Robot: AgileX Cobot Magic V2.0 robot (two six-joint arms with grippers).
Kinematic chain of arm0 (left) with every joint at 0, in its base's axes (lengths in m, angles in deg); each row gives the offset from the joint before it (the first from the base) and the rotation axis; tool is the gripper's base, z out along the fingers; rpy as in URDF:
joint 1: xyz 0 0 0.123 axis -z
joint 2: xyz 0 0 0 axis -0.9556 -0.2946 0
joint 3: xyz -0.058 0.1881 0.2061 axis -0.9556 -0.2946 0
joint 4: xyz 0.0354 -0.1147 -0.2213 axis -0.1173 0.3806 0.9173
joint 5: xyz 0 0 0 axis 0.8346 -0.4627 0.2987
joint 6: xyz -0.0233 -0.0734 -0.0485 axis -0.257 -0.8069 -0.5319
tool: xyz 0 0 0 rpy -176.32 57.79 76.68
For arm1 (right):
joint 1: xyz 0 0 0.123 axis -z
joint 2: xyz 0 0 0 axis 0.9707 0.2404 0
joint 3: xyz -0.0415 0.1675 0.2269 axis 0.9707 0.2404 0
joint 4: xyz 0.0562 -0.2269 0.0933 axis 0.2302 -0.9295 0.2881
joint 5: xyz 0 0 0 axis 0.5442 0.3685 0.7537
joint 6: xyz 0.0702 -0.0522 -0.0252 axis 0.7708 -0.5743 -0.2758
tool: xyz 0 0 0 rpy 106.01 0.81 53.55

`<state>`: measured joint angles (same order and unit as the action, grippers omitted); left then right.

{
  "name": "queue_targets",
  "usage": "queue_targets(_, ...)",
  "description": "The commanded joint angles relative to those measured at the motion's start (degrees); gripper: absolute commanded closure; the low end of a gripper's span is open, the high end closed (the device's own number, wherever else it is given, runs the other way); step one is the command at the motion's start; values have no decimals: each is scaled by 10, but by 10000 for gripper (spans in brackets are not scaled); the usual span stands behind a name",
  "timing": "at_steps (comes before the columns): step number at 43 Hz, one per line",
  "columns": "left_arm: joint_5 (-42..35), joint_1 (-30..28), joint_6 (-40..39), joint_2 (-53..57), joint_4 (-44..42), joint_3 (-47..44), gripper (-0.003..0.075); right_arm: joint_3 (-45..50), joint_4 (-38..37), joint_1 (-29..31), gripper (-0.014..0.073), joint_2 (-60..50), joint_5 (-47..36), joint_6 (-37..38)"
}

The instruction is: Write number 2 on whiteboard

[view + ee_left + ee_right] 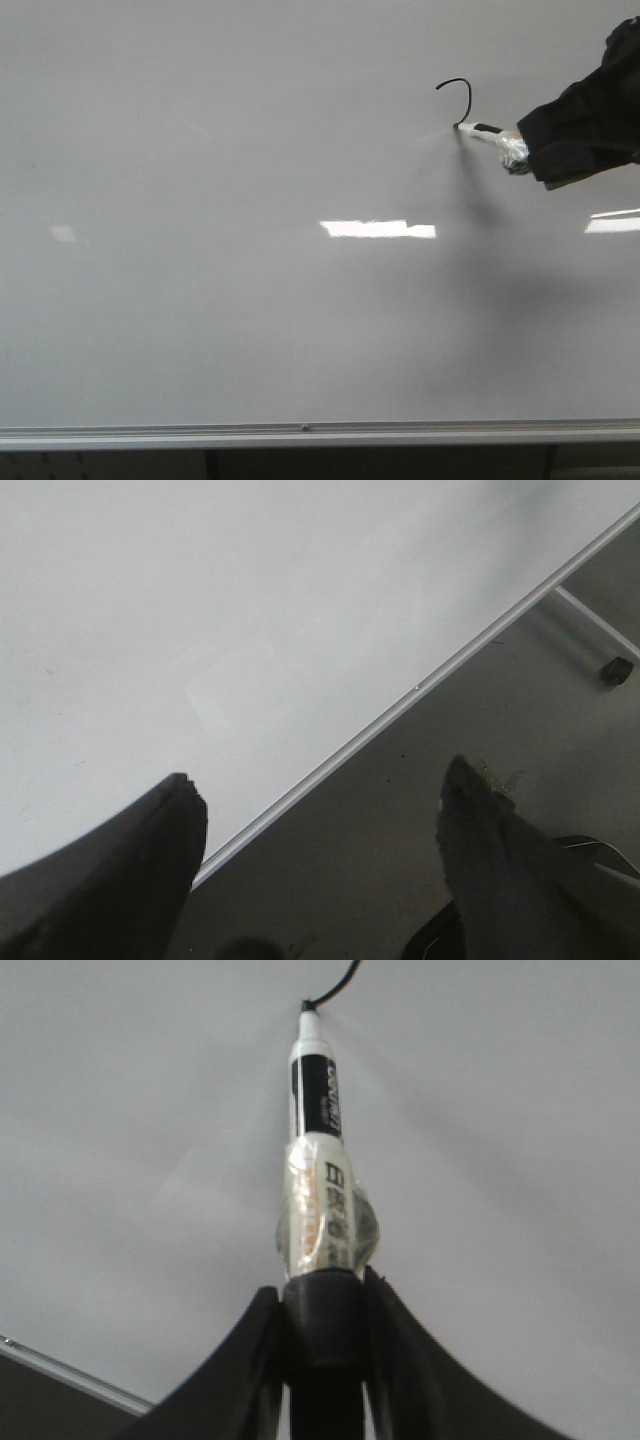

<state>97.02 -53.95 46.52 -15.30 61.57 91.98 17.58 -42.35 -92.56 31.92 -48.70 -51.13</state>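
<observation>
The whiteboard (250, 300) fills the front view, with a silver rail along its bottom. A thin black curved stroke (462, 92), the hooked top of the number 2, is drawn at the upper right. My right gripper (322, 1290) is shut on a white marker (322, 1150) wrapped in clear tape. The marker's tip (458, 126) touches the board at the lower end of the stroke. The stroke's end also shows in the right wrist view (340, 985). My left gripper (320, 790) is open and empty, below the board's bottom rail (420, 685).
Bright rectangular light reflections (378, 229) lie on the board's middle and right. A dark floor and a metal stand leg with a black foot (615, 668) show in the left wrist view. The right arm (590, 110) enters from the right edge.
</observation>
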Motion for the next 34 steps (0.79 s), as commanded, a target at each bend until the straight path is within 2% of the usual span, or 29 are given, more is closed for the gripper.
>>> queue_targets(1,-38,-1,-6,7,14,15,240,-17,-5,-11,620,-1,-46,-6)
queue_targets(7,-38,-1,-6,7,14,15,240,-18,-5,-10,620,1,-49,-6)
queue_targets(18,-38,-1,-6,7,13,15,240,-18,-5,54,620,1,-4,-6)
queue_targets(24,-38,-1,-6,7,13,15,240,-18,-5,47,620,-8,-8,-6)
queue_targets(29,-44,-1,-4,7,13,15,240,-18,-5,46,620,-47,21,-6)
queue_targets(34,-45,-1,21,6,15,17,240,-19,-5,44,620,-116,92,-6)
